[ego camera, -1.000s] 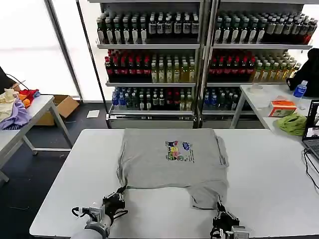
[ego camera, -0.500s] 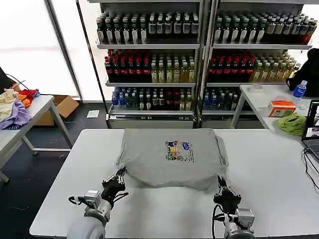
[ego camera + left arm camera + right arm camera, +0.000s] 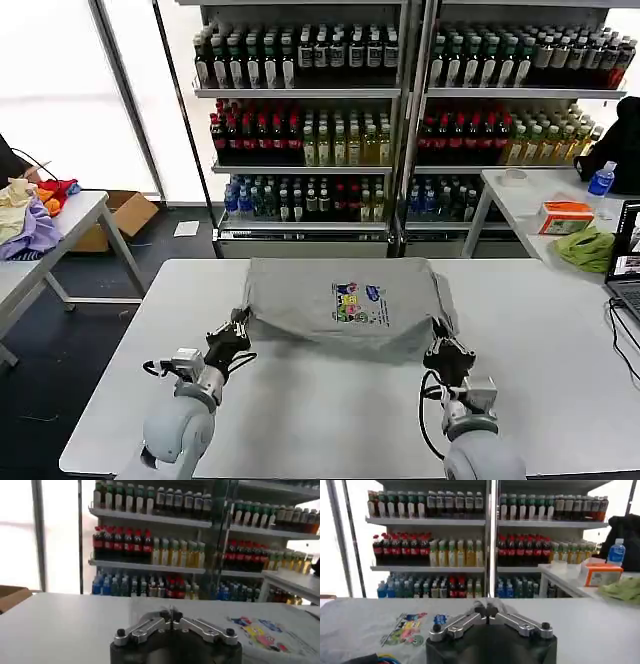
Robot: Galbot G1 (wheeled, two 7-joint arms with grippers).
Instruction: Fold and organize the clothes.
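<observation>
Grippers clamp a grey shirt [image 3: 340, 305] on the white table [image 3: 330, 420]: left gripper [image 3: 238, 323] and right gripper [image 3: 438, 343] each pinch 1 lifted near corner.

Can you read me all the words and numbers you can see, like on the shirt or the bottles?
No words or numbers can be read here.
Shirt chest print: colourful shapes, any lettering too small to read.
Bottles on the shelves: labels too small to read.
Orange box on the side table: print too blurred to read.
Blue bottle: label unreadable.
</observation>
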